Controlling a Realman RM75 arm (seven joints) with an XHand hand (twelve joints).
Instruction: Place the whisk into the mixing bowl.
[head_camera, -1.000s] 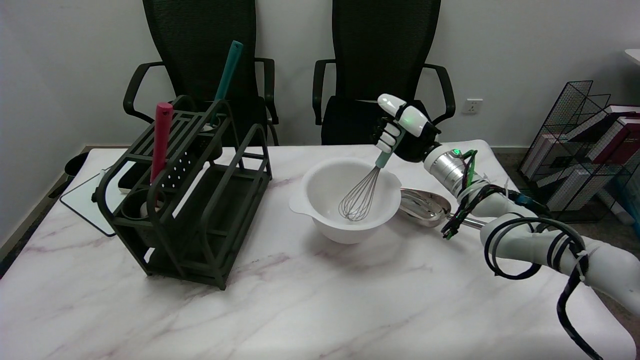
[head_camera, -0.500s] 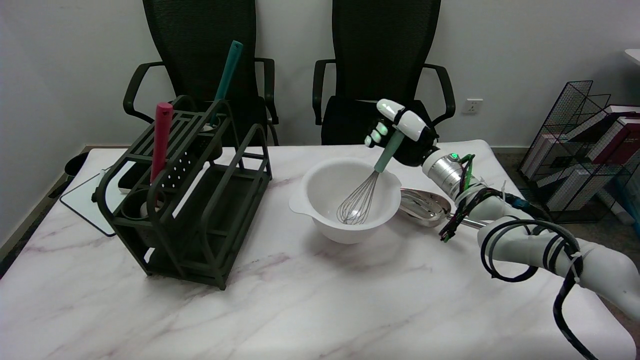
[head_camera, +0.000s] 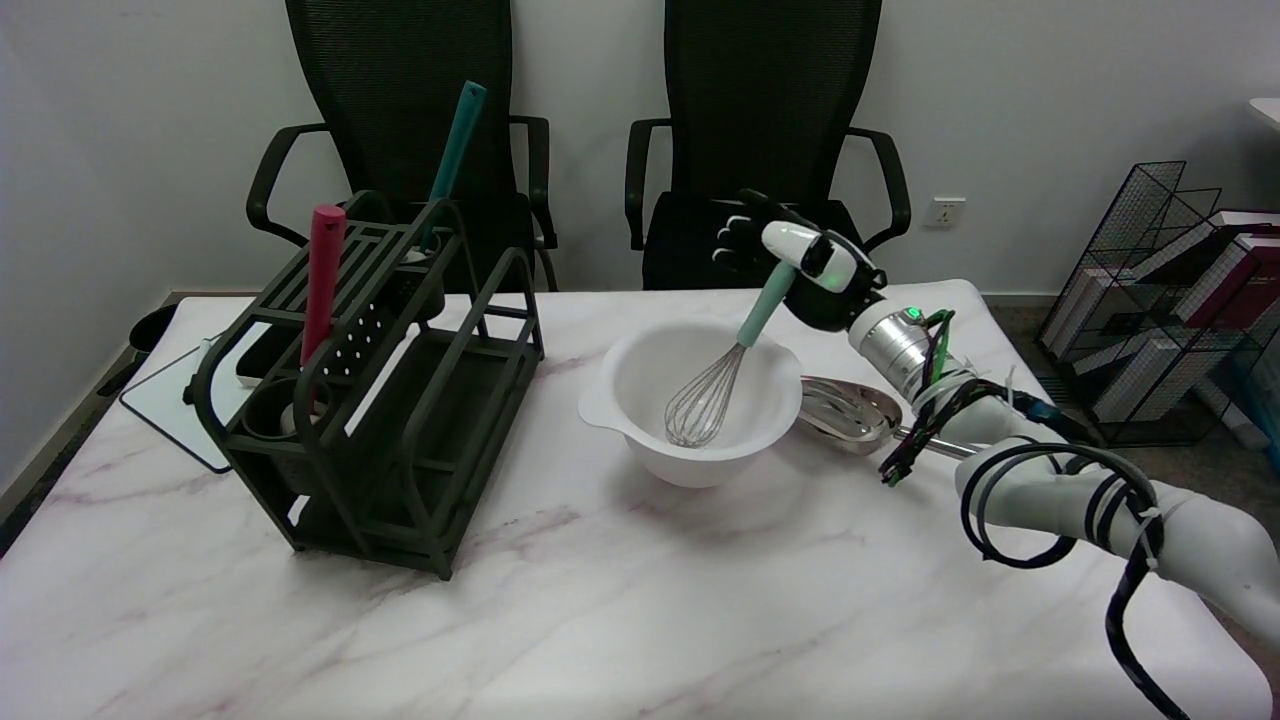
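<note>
Head view | one whisk (head_camera: 712, 385) in one bowl (head_camera: 640, 375) | fingers (head_camera: 740, 232) spread, whisk against thumb

Mixing bowl (head_camera: 640, 372): white plastic, smooth, soft sheen. Whisk (head_camera: 712, 378): thin bright metal wires, teal handle of matt plastic look. Right hand (head_camera: 800, 262): glossy white shells over matt black parts. Table (head_camera: 600, 610): polished marble-look top, white with pinkish veins. Rack (head_camera: 380, 400): dark matt finish, material unclear. Spoon (head_camera: 845, 410) beside the bowl: mirror-bright metal. Chairs (head_camera: 765, 110) past the far edge: black mesh backs.
</note>
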